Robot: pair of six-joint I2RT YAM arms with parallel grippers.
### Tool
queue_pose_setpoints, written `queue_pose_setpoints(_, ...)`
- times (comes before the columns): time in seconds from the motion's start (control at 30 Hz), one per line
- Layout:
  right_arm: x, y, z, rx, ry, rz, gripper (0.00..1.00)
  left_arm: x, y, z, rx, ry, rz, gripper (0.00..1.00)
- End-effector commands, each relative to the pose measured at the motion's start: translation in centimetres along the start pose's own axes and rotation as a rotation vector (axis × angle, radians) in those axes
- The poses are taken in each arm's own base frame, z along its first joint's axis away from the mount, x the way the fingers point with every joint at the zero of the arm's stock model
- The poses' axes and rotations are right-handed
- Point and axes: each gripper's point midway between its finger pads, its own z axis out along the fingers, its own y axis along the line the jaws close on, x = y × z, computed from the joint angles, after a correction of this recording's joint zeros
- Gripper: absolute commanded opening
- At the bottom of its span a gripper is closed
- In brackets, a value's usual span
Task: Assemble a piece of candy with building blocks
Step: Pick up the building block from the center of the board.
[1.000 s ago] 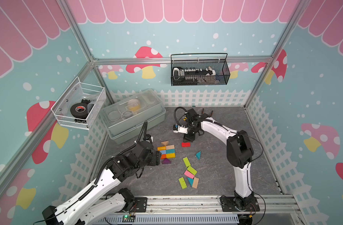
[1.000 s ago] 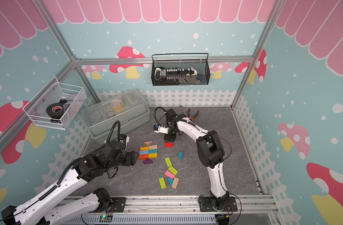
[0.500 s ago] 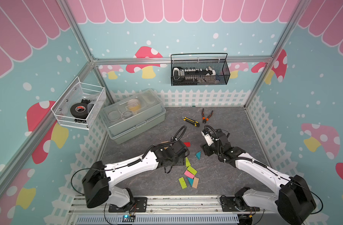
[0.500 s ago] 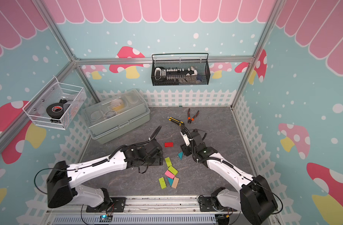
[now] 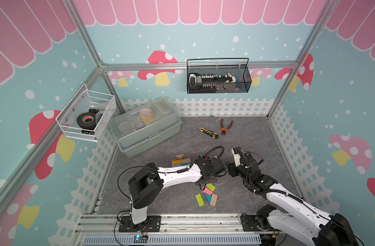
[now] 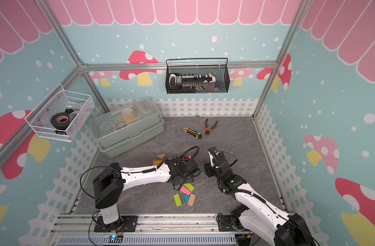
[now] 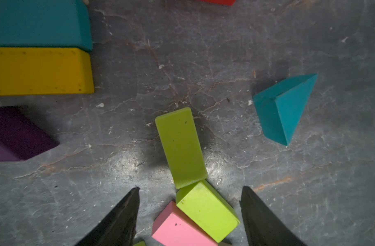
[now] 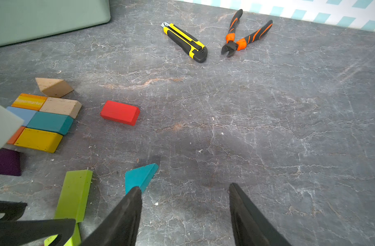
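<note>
Your left gripper [image 7: 188, 189] is hovering with its jaws spread and empty over a flat lime-green wooden block [image 7: 180, 147] that is leaning on a second lime block [image 7: 206, 210] beside a pink one [image 7: 178, 229]. Your right gripper [image 8: 185, 187] is likewise gaping, grasping nothing, just beside a teal triangular wedge [image 8: 140, 176]. The assembled coloured rectangles [image 8: 46, 121] are lying nearby.

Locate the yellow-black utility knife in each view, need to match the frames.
Top views: utility knife lies at the back of the floor, just left of the orange-handled pliers.
Right wrist: knife in the upper middle, pliers beside it.
Left wrist: not in the picture.
Shared landmark: the red block, at the left wrist picture's top edge and peeking out behind the left arm in both top views.
</note>
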Motion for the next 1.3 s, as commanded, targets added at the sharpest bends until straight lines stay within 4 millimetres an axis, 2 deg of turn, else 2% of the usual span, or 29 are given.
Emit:
queue_pose_setpoints(0.0, -0.6, 0.3, -0.4, -0.022, -0.039, 0.051, 0.65, -0.7, -0.2, 0.9, -0.04, -0.018, -0.064, 0.73)
queue_pose_setpoints(0.17, -0.7, 0.3, -0.8, -0.027, -0.055, 0.058, 0.65, -1.3, 0.2, 2.5, -0.098, -0.005, -0.065, 0.7)
queue_pose_setpoints(0.4, -0.7, 0.3, -0.9, -0.033, -0.062, 0.062, 0.65, -1.6, 1.3, 3.8, -0.137, 0.001, -0.06, 0.63)
queue_pose_setpoints(0.6, -0.6, 0.5, -0.8, -0.038, -0.051, 0.061, 0.64, -1.6, 1.2, 4.3, -0.142, 0.009, -0.04, 0.46)
queue_pose_setpoints(0.8, -0.4, 0.4, -0.6, -0.03, -0.047, 0.061, 0.64, -2.5, 0.9, 3.5, -0.131, -0.021, 0.015, 0.27)
queue_pose_setpoints(0.93, -0.2, 0.4, -0.5, -0.033, -0.037, 0.062, 0.64, -4.4, -0.4, 2.3, -0.099, -0.069, 0.147, 0.21)
queue_pose_setpoints(1.0, -0.2, 0.4, -0.5, -0.03, -0.036, 0.062, 0.64, -6.2, -1.4, 0.9, -0.092, -0.126, 0.259, 0.18)
queue_pose_setpoints(1.13, -0.4, 0.1, -0.6, -0.018, -0.045, 0.072, 0.64, -9.9, -2.3, -2.1, -0.098, -0.234, 0.457, 0.19)
queue_pose_setpoints(1.27, -0.4, -0.1, -0.7, -0.006, -0.064, 0.078, 0.64, -13.2, -4.0, -3.1, -0.069, -0.279, 0.684, 0.21)
